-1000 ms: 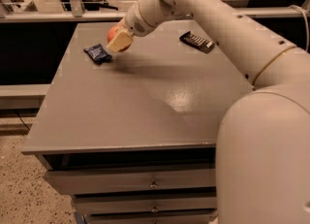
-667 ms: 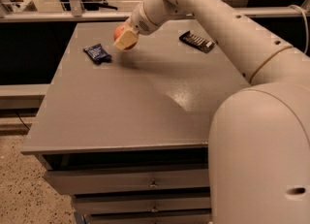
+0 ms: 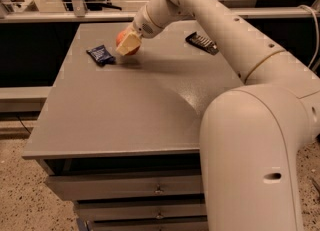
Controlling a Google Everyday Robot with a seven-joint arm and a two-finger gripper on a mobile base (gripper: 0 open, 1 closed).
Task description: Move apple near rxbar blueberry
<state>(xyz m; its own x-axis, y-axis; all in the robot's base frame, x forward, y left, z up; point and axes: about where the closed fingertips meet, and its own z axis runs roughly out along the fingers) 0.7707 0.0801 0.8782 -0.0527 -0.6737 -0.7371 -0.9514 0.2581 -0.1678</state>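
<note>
Holding apple [image 3: 121, 38] clamped in gripper [image 3: 128, 44] just beside rxbar blueberry [image 3: 101, 54], seemingly above table [image 3: 125, 115]; placing step, likely; next: lower gently, open claw, back away.

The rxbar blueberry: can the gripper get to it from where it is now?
Probably yes. The gripper, holding the apple, hangs close beside the rxbar blueberry, and only table surface lies between them.
</note>
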